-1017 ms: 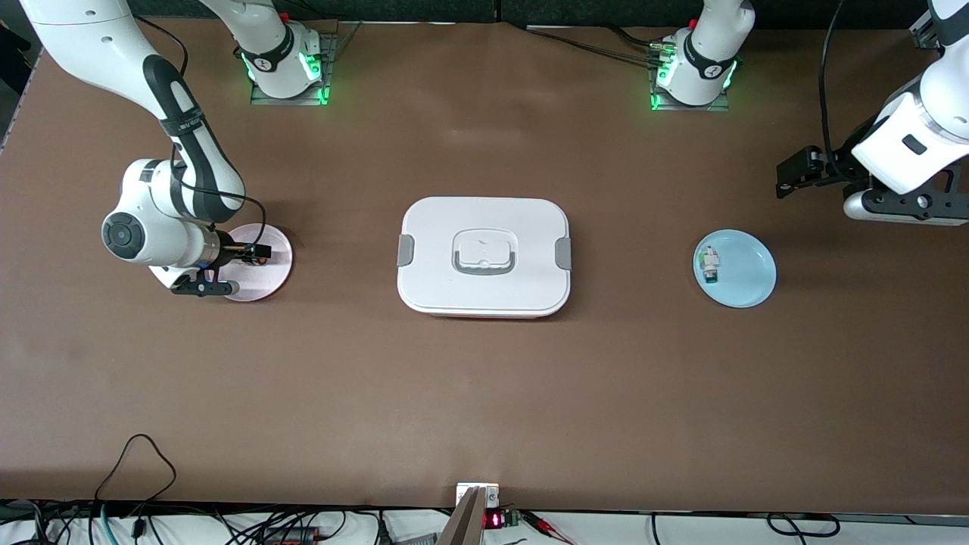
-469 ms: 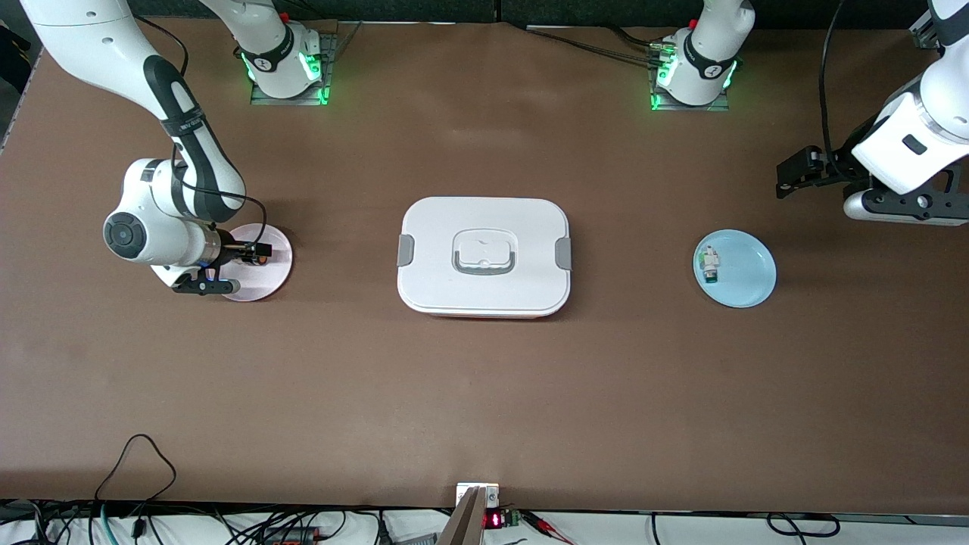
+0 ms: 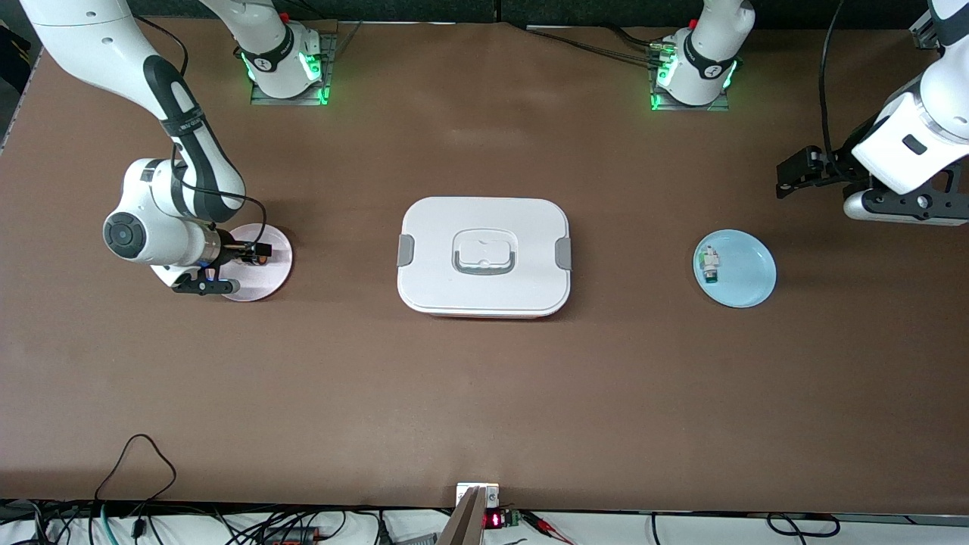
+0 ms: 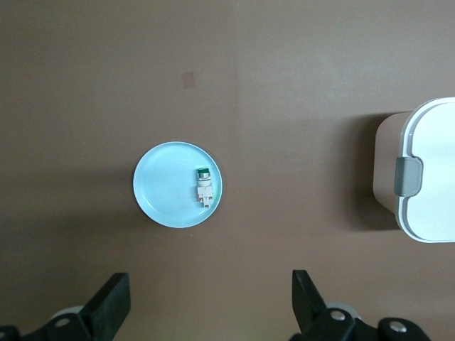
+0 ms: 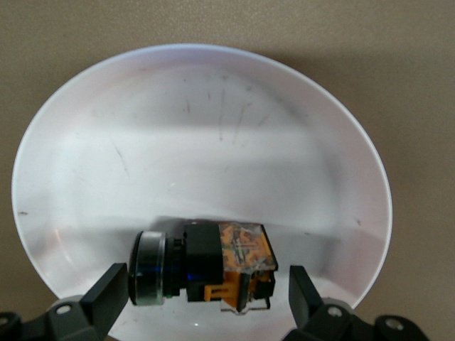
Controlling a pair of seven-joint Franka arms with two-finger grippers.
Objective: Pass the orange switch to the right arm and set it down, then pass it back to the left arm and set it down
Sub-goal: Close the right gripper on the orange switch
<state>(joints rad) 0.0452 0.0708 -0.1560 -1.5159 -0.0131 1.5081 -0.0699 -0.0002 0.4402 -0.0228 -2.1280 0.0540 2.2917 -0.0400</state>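
The orange switch [image 5: 206, 270] lies on its side on a pale pink plate [image 5: 213, 142] toward the right arm's end of the table. My right gripper [image 5: 206, 291] is open and down at the plate, with one finger on each side of the switch and small gaps between them. In the front view the right gripper [image 3: 255, 253] is over the pink plate [image 3: 276, 272], and the switch [image 3: 260, 260] shows as an orange speck. The white box [image 3: 484, 227] stands closed at the table's middle. My left gripper [image 3: 791, 178] is open and empty [image 4: 210, 305], and waits up in the air at its end.
A light blue plate [image 3: 746, 276] with a small white-and-green part [image 3: 710, 265] lies toward the left arm's end, and shows in the left wrist view [image 4: 167, 188] with the part [image 4: 203, 188]. The box's edge [image 4: 430, 177] shows there too. Cables lie along the front edge.
The right gripper has shifted very slightly at the pink plate. The left arm, the box and both plates have not moved.
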